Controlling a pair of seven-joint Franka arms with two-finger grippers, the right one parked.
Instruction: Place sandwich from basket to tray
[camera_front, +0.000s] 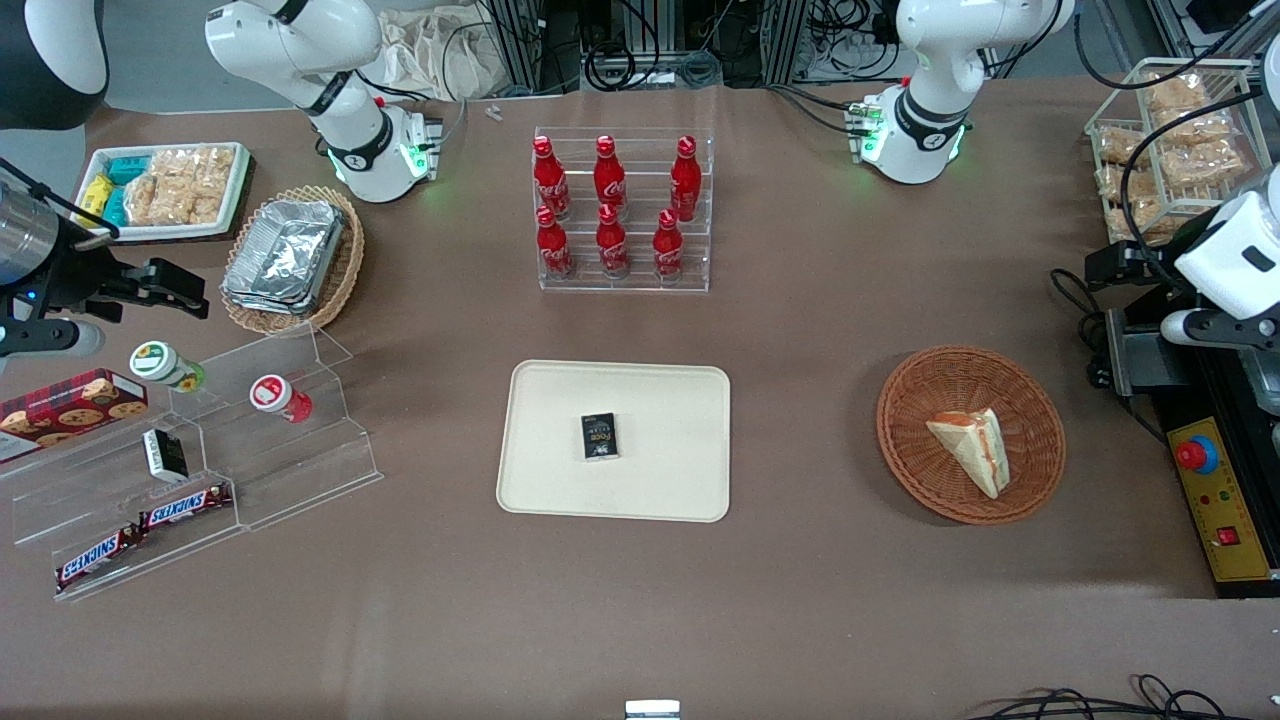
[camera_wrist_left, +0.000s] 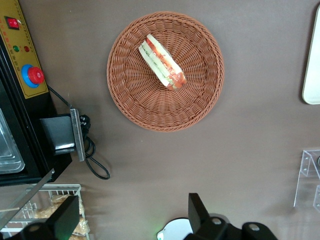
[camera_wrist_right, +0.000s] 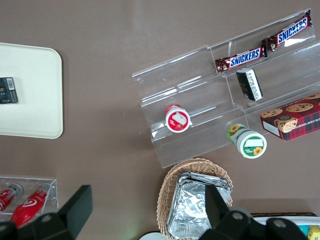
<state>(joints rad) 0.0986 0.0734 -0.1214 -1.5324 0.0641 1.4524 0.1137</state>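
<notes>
Now: approach step | gripper (camera_wrist_left: 132, 220) spread wide, holding nothing, high above table | sandwich (camera_front: 973, 448) in basket (camera_front: 915, 400) | next: descend, grasp sandwich; tray (camera_front: 560, 400) at 9 o'clock

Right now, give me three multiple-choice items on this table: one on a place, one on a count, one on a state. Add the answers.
1. Where does the sandwich lie?
A. in the reddish-brown wicker basket
B. on the cream tray
C. on the acrylic steps

2. How many red cola bottles stand in the clear rack?
A. four
B. six
C. eight

3. How is the left arm's hand?
A. shut on the sandwich
B. open, above bare table beside the basket
C. resting on the tray

Answers:
1 A, the wedge rests on the weave.
2 B, two rows of three.
3 B, the wrist view shows its fingers spread wide with nothing between them.
</notes>
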